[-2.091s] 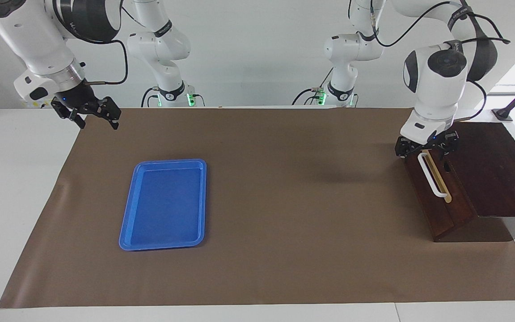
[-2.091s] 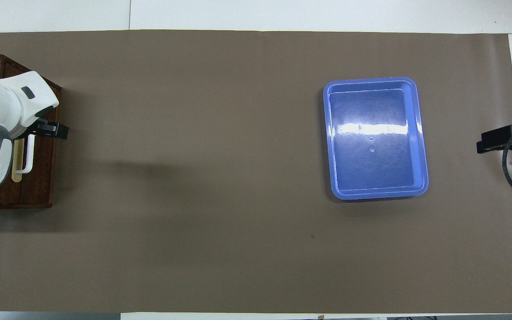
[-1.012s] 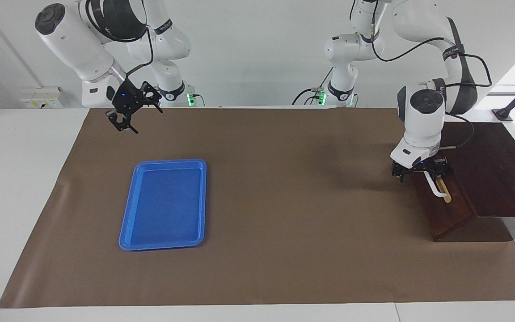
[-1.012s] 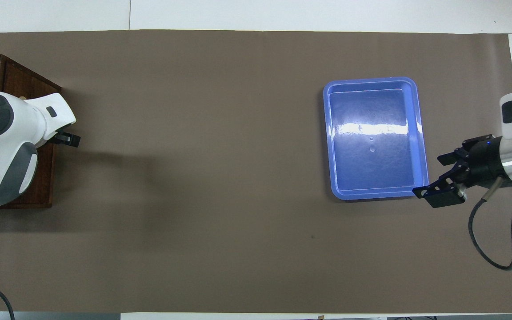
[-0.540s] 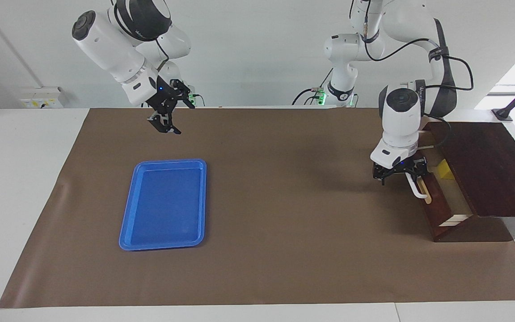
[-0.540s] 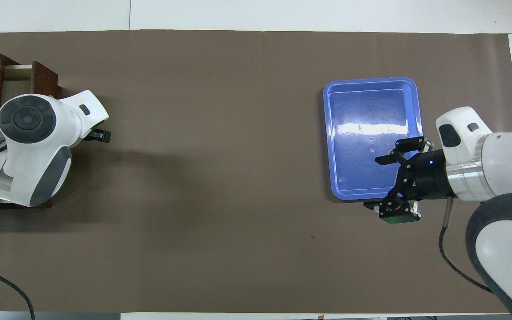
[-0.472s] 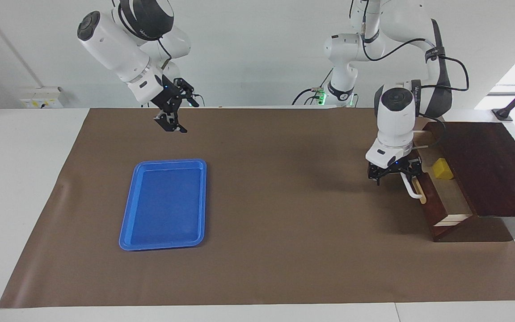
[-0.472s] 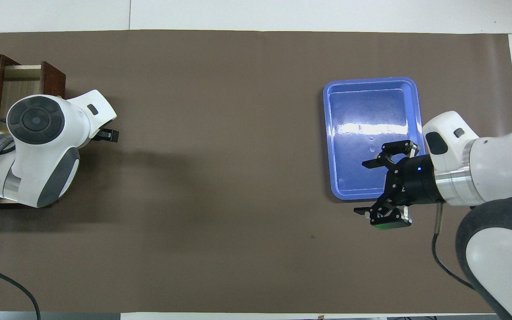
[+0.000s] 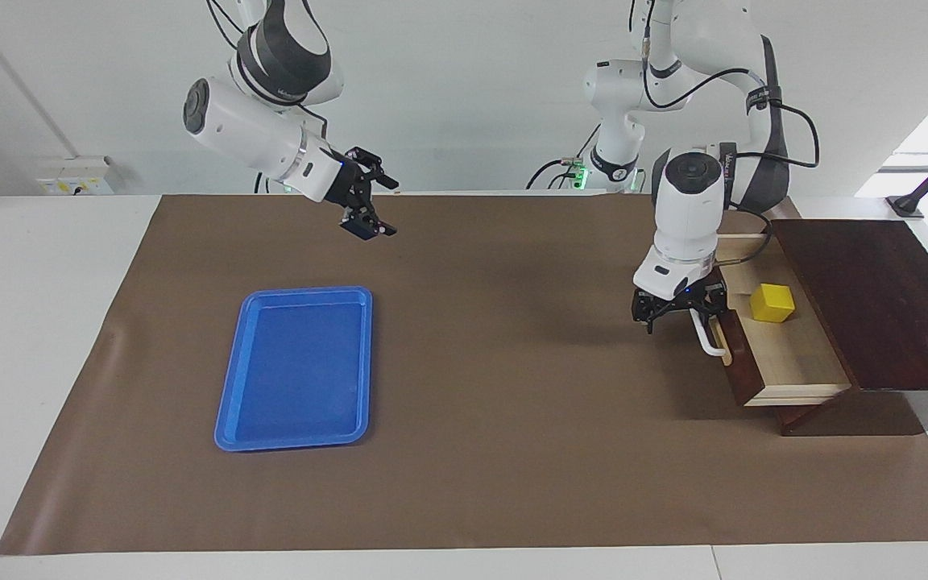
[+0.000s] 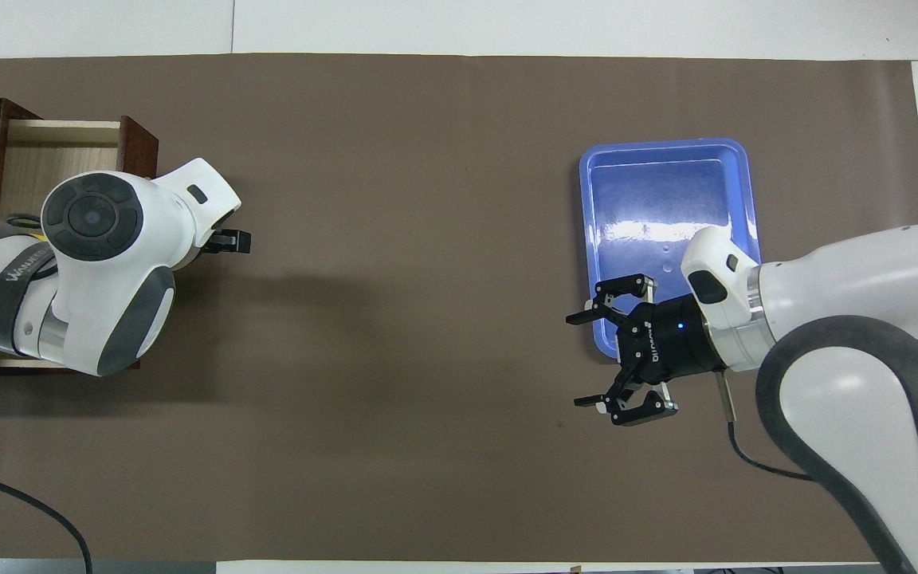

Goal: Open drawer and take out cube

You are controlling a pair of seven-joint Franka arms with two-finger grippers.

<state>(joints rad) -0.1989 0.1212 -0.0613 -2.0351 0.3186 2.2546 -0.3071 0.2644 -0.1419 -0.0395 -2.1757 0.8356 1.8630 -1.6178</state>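
At drawer (image 9: pixel 786 354) front, L gripper (image 9: pixel 680 310) open at handle (image 9: pixel 706 333), drawer well out, cube (image 9: pixel 771 302) exposed inside; R gripper (image 9: pixel 365 203), jaws apart, over mat between tray (image 9: pixel 296 367) and drawer — judged next: R reaches cube.

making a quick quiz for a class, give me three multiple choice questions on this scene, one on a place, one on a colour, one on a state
1. Where is the cube?
A. in the open drawer
B. on the blue tray
C. in the right pincer

2. What colour is the cube?
A. red
B. yellow
C. green

3. What is the left pincer doing?
A. hanging over the tray
B. lifting the cube
C. at the drawer's white handle

Key: 1 A, it sits on the pale drawer floor; 2 B, bright yellow; 3 C, it is at the handle's end nearer the robots.
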